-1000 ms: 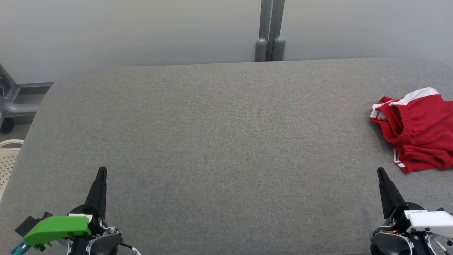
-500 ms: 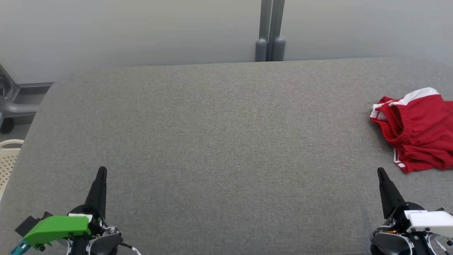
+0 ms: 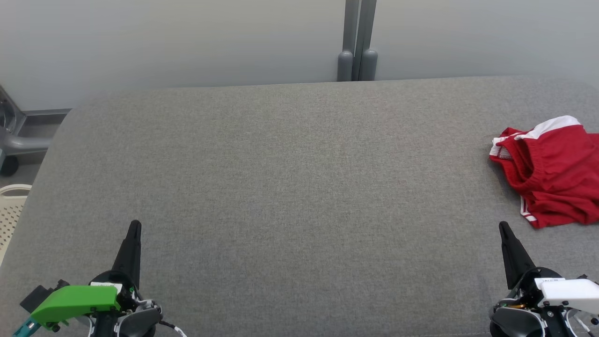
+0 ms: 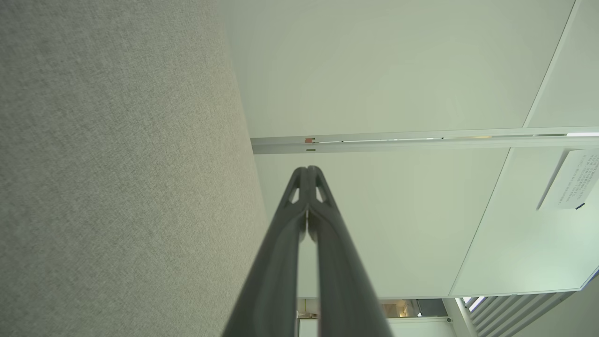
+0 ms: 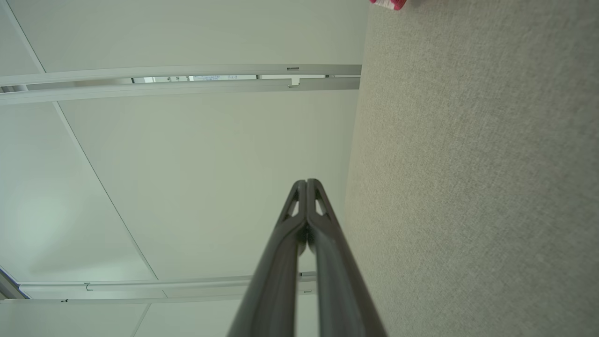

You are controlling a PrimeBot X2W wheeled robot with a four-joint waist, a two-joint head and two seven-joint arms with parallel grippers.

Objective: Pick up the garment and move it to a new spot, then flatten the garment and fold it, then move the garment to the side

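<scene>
The left gripper (image 3: 134,225) is seen at the lower left of the head view, fingers pressed together, nothing held. This is confirmed in the left wrist view (image 4: 307,171): the tips meet with no cloth between them. The right gripper (image 3: 503,226) is seen at the lower right, likewise closed and empty, and the right wrist view (image 5: 306,183) shows the same. Both are parked low at the near edge of the grey fabric-covered table (image 3: 281,178), well apart, fingers pointing away from the robot.

The middle of the table is plain grey cloth.

The red shorts (image 3: 557,173), white-trimmed, are located at the right side of the table and cut off by the frame edge. They lie beyond the right gripper, near it but not touching. A sliver of red is noted at the top edge of the right wrist view (image 5: 388,3). The shorts are bunched, with the waistband gaping and the layers overlapping unevenly. No flat, squared fold can be made out.

Progress: a spot at the side matches what the task's end calls for. It is matched equally by a pile waiting to be picked up. The rumpled lie is judged closer to a garment not flattened, but a loose fold set aside cannot be ruled out.

Further off, a white perforated basket (image 3: 10,210) is noted below the table's left edge. A grey post (image 3: 357,42) is noted against the pale wall.
</scene>
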